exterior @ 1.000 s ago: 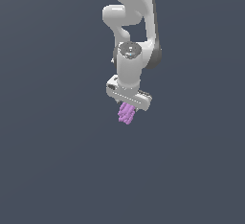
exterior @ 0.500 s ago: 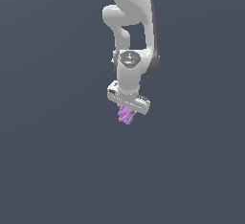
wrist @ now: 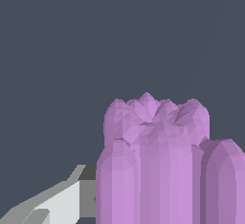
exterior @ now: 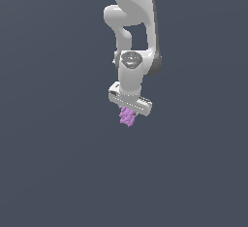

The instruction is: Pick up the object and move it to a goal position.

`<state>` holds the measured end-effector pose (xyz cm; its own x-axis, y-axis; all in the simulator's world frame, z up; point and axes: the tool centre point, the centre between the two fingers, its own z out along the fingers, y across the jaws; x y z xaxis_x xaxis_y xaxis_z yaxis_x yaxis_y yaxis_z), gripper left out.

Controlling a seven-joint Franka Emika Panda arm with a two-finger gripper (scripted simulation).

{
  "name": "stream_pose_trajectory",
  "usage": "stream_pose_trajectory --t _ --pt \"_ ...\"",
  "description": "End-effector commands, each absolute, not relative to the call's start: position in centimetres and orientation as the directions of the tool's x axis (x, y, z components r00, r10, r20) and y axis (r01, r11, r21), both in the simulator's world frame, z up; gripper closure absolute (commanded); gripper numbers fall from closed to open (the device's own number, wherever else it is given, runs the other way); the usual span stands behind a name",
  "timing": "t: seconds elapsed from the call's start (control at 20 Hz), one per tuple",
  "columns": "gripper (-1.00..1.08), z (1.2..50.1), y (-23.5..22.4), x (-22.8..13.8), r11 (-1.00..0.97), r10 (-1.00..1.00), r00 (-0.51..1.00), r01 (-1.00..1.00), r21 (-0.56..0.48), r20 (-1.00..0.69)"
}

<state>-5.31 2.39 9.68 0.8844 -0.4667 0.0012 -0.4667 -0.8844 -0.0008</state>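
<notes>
Fingers (exterior: pixel 127 114) clamped on the purple lumpy object (exterior: pixel 127 117), which looks light, rigid and ridged; gripping across its lobes seems secure.

Arm hangs vertical, gripper (exterior: pixel 128 116) fingers (wrist: pixel 72 196) clamped, pointing down

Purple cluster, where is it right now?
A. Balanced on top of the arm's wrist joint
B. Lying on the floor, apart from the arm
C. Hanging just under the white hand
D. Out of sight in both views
C. In the exterior view the purple cluster pokes out directly beneath the hand, and the wrist view shows it close up beside one finger.
</notes>
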Motion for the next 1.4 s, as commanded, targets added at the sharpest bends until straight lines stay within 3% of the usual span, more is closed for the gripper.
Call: stream_pose_trajectory --t 0.0,0.45,1.35 --pt "1.08 9.7 2.4 -5.3 -0.884 -0.467 0.884 -0.467 -0.001 0.001" --pt "1.08 12.6 2.4 -4.9 -0.884 -0.467 0.884 -0.467 -0.001 0.001" --pt "1.08 25.8 2.4 -2.4 -0.884 -0.467 0.884 -0.467 0.000 0.000"
